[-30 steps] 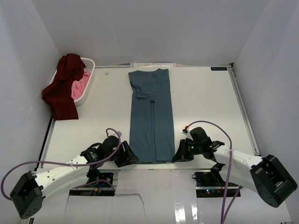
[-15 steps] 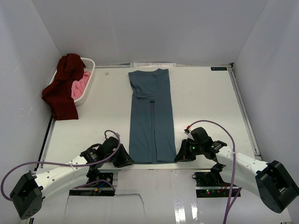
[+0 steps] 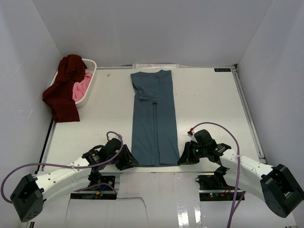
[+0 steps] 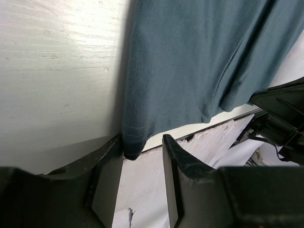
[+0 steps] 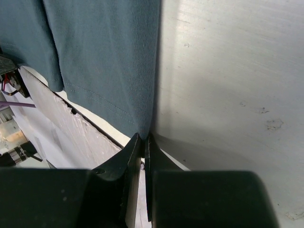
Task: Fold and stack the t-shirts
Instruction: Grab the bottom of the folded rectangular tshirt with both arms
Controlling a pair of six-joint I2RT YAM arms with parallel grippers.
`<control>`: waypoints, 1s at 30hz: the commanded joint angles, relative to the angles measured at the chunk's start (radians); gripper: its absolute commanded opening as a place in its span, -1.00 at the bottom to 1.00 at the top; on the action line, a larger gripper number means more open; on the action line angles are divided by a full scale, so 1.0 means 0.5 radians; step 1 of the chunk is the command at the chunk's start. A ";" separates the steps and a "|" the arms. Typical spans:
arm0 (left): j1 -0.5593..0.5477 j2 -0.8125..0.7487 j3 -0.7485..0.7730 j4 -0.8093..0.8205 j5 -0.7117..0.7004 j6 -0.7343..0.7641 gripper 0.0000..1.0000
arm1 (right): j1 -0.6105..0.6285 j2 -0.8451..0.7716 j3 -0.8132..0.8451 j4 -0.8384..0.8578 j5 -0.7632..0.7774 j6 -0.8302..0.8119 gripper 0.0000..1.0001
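Teal-blue t-shirt lies flat on the table, running twelve to six. From above we see the left gripper at its seven o'clock corner and the right gripper at five. Left wrist: fingers spread around the hem corner. Right wrist: fingers pressed together at the hem corner.

no readable text anywhere, small dark label at the table's far edge, its pale lettering too small to make out

Teal-blue t-shirt, maroon t-shirt, pink t-shirt
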 commanded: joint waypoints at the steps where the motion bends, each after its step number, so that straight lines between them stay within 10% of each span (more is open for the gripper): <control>1: -0.009 0.010 -0.054 -0.346 -0.225 -0.006 0.01 | 0.010 -0.027 0.001 -0.136 0.078 -0.042 -0.81; 30: -0.006 0.041 -0.008 -0.241 -0.182 0.010 -1.00 | 0.010 -0.055 0.092 -0.228 0.060 -0.063 -0.84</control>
